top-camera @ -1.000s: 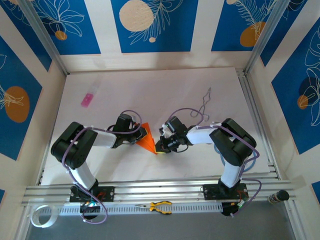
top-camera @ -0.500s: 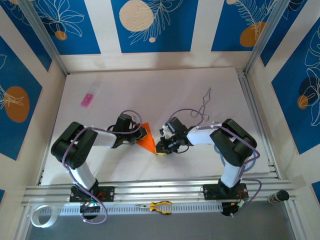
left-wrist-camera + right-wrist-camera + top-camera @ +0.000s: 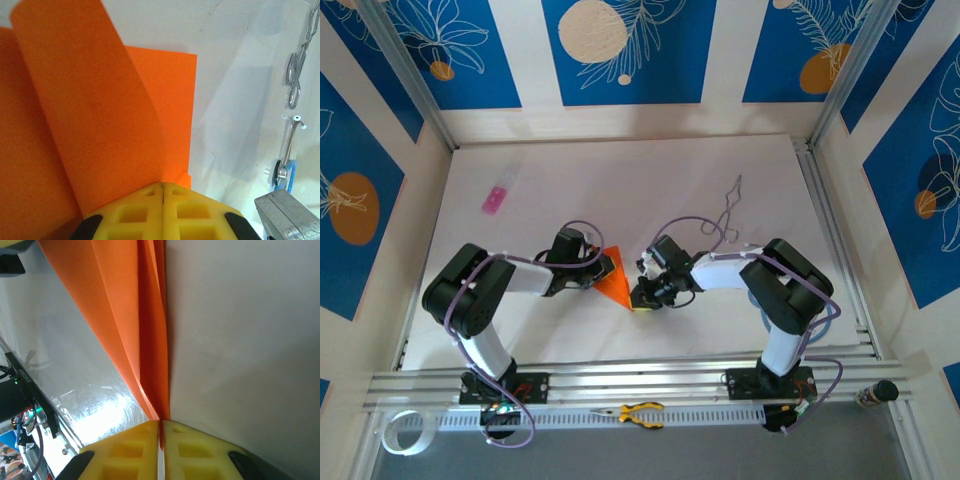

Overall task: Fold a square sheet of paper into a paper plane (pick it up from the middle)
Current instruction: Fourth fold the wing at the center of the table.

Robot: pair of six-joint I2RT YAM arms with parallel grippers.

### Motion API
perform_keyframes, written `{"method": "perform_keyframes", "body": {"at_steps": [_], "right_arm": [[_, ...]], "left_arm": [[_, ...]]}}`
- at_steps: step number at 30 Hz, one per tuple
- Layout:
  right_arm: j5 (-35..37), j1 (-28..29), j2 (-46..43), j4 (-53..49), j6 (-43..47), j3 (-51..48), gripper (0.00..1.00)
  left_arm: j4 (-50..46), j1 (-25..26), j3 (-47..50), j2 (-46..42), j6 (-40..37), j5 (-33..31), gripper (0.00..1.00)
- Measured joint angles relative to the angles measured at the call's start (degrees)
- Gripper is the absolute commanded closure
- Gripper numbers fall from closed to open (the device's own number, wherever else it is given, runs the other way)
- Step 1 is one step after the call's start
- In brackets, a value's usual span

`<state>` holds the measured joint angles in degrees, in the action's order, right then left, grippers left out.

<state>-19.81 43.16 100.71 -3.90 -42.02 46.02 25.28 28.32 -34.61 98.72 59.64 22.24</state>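
Note:
The orange square sheet of paper (image 3: 616, 278) is folded into a creased wedge with its point toward the near edge, held just above the table between the two arms. My left gripper (image 3: 593, 276) is shut on the wide end from the left. In the left wrist view its yellow fingertips (image 3: 150, 200) pinch the paper (image 3: 100, 110), and one flap curls upward. My right gripper (image 3: 642, 291) is part open around the narrow end from the right. In the right wrist view the paper's layered folds (image 3: 135, 315) run into my right gripper (image 3: 160, 423).
A small pink object (image 3: 495, 200) lies at the far left of the white table. A thin metal chain (image 3: 726, 208) lies at the far right and also shows in the left wrist view (image 3: 298, 65). Yellow-handled pliers (image 3: 640, 412) rest on the near rail.
My right wrist has crept slightly to the left, toward the paper. The left arm and the paper stay where they were.

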Motion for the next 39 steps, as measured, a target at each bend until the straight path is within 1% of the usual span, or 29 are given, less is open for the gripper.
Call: {"method": "perform_keyframes", "body": {"at_steps": [9,18,24,25,27,30,32,34,39], "right_arm": [[0.02,-0.02,-0.09,-0.48,0.20,-0.02,0.90],[0.39,0.09,-0.72,-2.40,2.60,-0.02,0.87],[1.86,0.37,-3.54,-6.86,2.97,-0.02,0.85],[2.03,0.31,-4.66,-7.26,2.93,-0.02,0.86],[1.99,-0.13,-7.23,-6.80,2.54,-0.04,0.91],[0.31,-1.38,-9.97,-2.58,0.94,0.00,0.97],[-1.62,-2.25,-9.25,0.59,-0.37,0.57,0.99],[-3.13,-2.62,-6.38,2.71,-1.60,2.34,1.00],[-4.26,-1.79,0.98,4.96,-4.17,6.88,1.00]], "left_arm": [[-0.02,0.00,0.00,0.00,0.00,0.02,1.00],[-0.07,0.00,0.00,0.00,0.00,0.04,1.00],[-0.07,0.00,0.00,0.00,0.00,0.04,1.00],[-0.07,0.00,0.00,0.00,0.00,0.04,1.00],[-0.07,0.00,0.00,0.00,0.00,0.04,1.00],[-0.07,0.00,0.00,0.00,0.00,0.04,1.00],[-0.07,0.00,0.00,0.00,0.00,0.04,1.00],[0.00,0.00,0.07,0.00,0.00,0.04,1.00],[0.07,0.00,0.11,0.00,0.00,0.04,1.00]]}}
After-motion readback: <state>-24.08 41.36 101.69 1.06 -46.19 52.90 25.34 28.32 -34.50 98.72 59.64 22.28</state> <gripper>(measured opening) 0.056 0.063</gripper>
